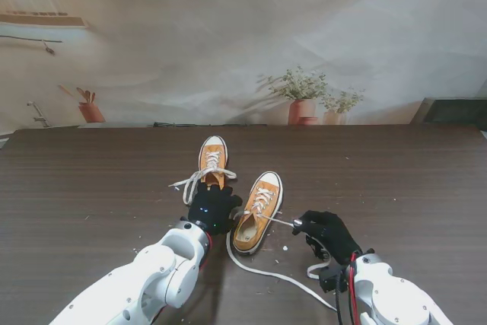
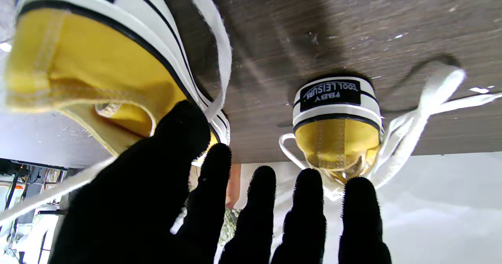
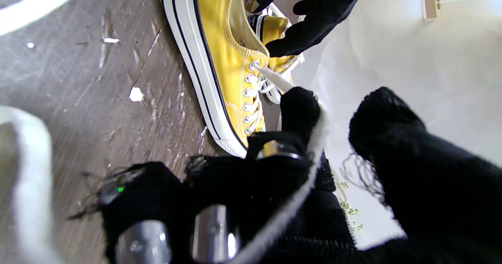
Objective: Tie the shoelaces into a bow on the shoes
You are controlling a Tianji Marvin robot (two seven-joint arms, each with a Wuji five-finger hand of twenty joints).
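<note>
Two yellow-orange canvas shoes stand on the dark wooden table [image 1: 396, 180], toes pointing away from me. The farther shoe [image 1: 213, 159] [image 2: 337, 119] has loose white laces [image 1: 199, 179] spread over its left side. The nearer shoe [image 1: 259, 215] [image 3: 219, 52] lies just right of my left hand [image 1: 213, 209] [image 2: 251, 217], which is open with fingers spread, thumb by the shoe's collar. My right hand [image 1: 329, 234] [image 3: 274, 177] is shut on one lace [image 1: 280, 221] [image 3: 274, 79], pulled taut from the top eyelet. The other lace [image 1: 266, 272] trails from beside the heel toward my right arm.
White crumbs [image 1: 285, 249] dot the table around the nearer shoe. Potted plants [image 1: 302, 100] and a small pot [image 1: 91, 112] show on the backdrop behind the far edge. A dark object [image 1: 456, 110] sits at the back right corner.
</note>
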